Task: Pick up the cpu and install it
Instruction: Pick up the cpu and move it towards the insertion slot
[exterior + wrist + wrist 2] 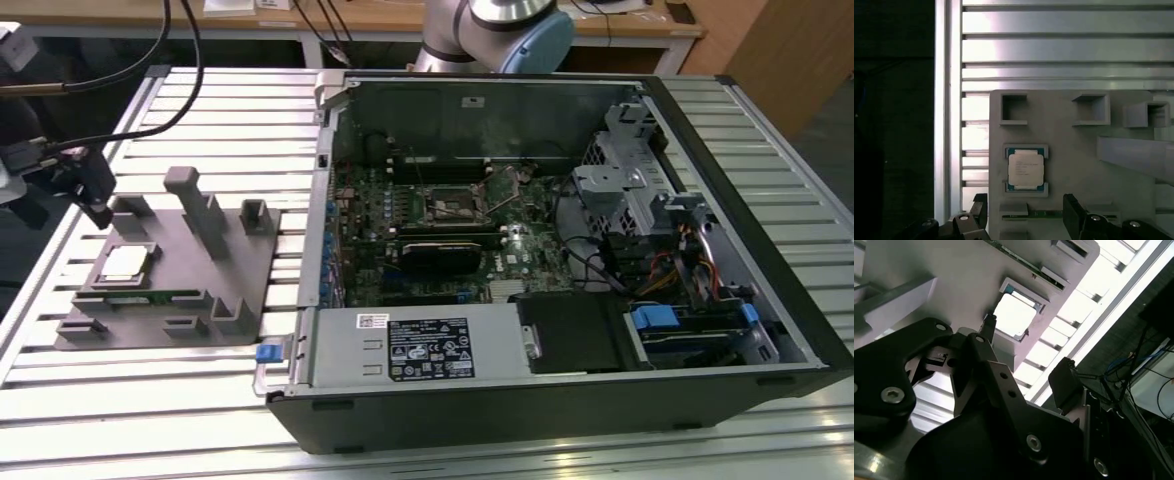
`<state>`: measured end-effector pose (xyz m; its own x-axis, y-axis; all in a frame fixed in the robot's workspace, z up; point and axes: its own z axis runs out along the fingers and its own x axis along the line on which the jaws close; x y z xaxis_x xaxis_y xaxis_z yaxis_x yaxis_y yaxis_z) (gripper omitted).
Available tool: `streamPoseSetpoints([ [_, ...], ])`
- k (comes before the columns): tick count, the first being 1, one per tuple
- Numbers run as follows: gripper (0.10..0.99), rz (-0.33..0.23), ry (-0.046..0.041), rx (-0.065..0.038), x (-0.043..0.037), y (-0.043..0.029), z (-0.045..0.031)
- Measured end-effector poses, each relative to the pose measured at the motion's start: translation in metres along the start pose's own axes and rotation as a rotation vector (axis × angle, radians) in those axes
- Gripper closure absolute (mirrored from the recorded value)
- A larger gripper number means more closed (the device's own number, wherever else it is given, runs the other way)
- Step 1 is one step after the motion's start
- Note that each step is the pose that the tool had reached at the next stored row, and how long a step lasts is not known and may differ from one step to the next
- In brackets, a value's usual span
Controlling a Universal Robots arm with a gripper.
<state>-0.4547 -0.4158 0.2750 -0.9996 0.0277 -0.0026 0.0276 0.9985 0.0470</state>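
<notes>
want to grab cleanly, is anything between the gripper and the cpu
Nothing visible does: the cpu lies uncovered in its holder on the grey fixture, with the open gripper close by and only air between.

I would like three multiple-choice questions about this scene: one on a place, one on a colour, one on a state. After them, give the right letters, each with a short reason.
1. Where does the cpu lie?
A. in the computer's socket
B. in the fixture
C. on the power supply

2. What colour is the fixture?
A. green
B. red
C. grey

3. In what state is the end effector?
A. open, holding nothing
B. shut on the cpu
C. shut on a cable

Answers:
1 B: the cpu sits in a recess of the fixture.
2 C: the fixture is plain grey in the exterior view and in the first wrist view.
3 A: in both wrist views its fingers stand apart with nothing between them.
</notes>
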Motion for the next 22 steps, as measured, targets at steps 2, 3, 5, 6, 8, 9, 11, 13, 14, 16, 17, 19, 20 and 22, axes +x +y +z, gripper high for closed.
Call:
streamPoseSetpoints([
  [2,0.380,0.000,-0.0002,0.000,-0.0005,0.0000,0.0020],
  [3,0.380,0.000,-0.0002,0.000,-0.0007,-0.0001,0.0033],
  [5,0.380,0.000,0.0000,0.000,-0.0009,-0.0002,0.0059],
  [6,0.380,0.000,-0.0002,0.000,-0.0010,-0.0003,0.0072],
  [8,0.380,0.000,-0.0001,0.000,-0.0010,-0.0004,0.0093],
  [9,0.380,0.000,-0.0001,0.000,-0.0010,-0.0004,0.0102],
  [11,0.380,0.000,0.0000,0.000,-0.0009,-0.0005,0.0116],
  [13,0.380,0.000,-0.0001,0.000,-0.0010,-0.0005,0.0129],
  [14,0.380,0.000,0.0000,0.000,-0.0011,-0.0006,0.0135],
  [16,0.380,0.000,0.0000,0.000,-0.0015,-0.0006,0.0147],
  [17,0.380,0.000,0.0000,0.000,-0.0018,-0.0006,0.0152],
  [19,0.380,0.000,-0.0001,0.000,-0.0026,-0.0006,0.0163],
  [20,0.380,0.000,-0.0001,0.000,-0.0028,-0.0006,0.0169],
  [22,0.380,0.000,-0.0002,0.000,-0.0029,-0.0006,0.0185],
])
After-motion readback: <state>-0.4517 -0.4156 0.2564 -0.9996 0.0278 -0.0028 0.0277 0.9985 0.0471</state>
